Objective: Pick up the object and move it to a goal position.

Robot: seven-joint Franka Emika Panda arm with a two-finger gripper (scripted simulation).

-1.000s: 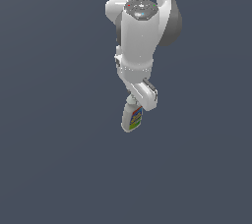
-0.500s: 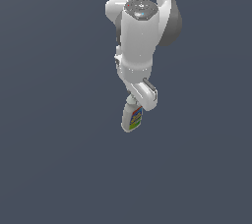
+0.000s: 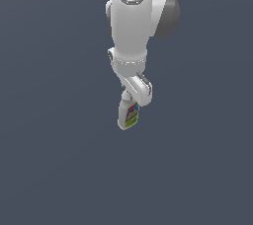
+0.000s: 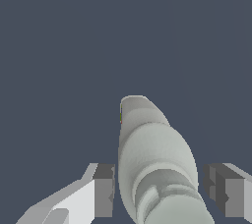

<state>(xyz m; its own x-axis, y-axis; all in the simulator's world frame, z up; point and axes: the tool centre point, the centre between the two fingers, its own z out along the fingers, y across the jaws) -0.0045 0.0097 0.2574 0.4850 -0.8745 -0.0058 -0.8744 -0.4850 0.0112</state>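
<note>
The object, a small white bottle (image 3: 128,114) with an orange, blue, yellow and green label, hangs just under the white arm's gripper (image 3: 132,98) in the middle of the exterior view. In the wrist view the bottle (image 4: 155,164) fills the space between the two fingers (image 4: 104,191), with its cap end nearest the camera. The pads sit close against its sides, with only a sliver of gap showing. The gripper (image 4: 158,191) is shut on the bottle. The fingertips themselves are hidden by the hand in the exterior view.
A plain dark blue-grey surface (image 3: 54,169) fills both views. No other objects, edges or goal marker show.
In the exterior view the arm has moved up and slightly left over the last half second, and the bottle has moved with it. Between the two earlier frames nothing had moved.
</note>
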